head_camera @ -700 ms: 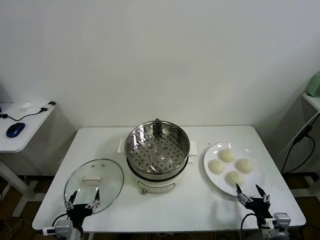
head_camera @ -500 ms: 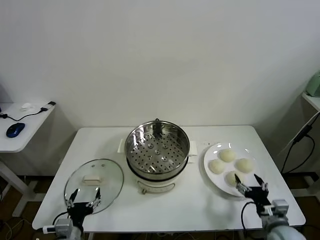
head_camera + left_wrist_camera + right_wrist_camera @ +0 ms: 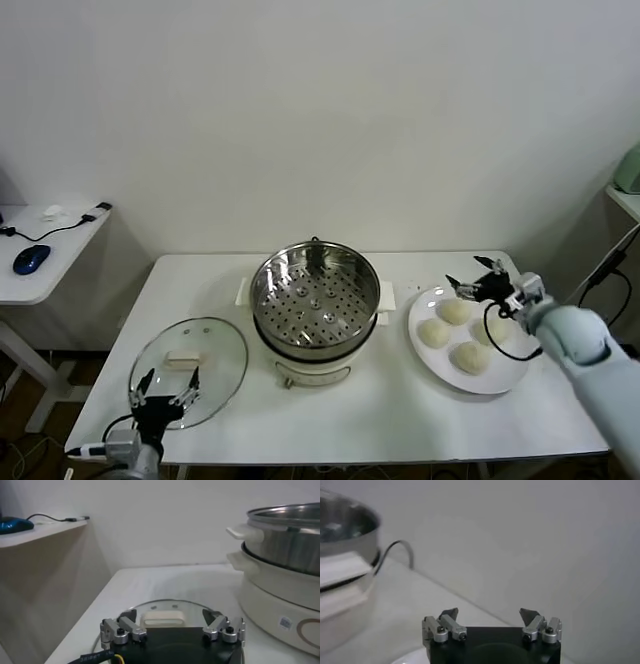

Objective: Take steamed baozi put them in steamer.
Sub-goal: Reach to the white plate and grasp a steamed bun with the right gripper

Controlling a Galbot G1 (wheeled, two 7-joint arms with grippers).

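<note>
White wall is rising behind the white surface (image 3: pixel 330 420) we are facing, and a side desk (image 3: pixel 40 280) with a blue mouse (image 3: pixel 30 259) is standing off to our left.

At the middle of the surface the steamer (image 3: pixel 315 305) is sitting on its white base, its lid off and its perforated tray bare. To our left of it the glass lid (image 3: pixel 188 368) is lying flat on the surface, white handle up, near the front edge. To our right of the steamer a white plate (image 3: pixel 505 382) is carrying the steamed baozi (image 3: pixel 455 311), four of them grouped close together, well apart from the steamer's tray.

We are holding our right claw (image 3: pixel 480 280) above the far rim of the plate, just beyond the farthest bun, with its fingers spread wide apart and nothing between them. From the right wrist view, the right claw (image 3: pixel 490 617) is showing both fingers (image 3: pixel 442 627) parted on empty air, with the steamer's wall (image 3: pixel 345 535) and a grey cable (image 3: pixel 395 555) off to one side.

We are keeping our left claw (image 3: pixel 165 383) low at the near edge of the surface, over the front rim of the glass lid, its fingers also standing apart and empty. In the left wrist view the lid's handle (image 3: pixel 165 617) is lying just ahead of the left claw (image 3: pixel 172 625), and the steamer's base (image 3: pixel 280 605) is standing beside it.
</note>
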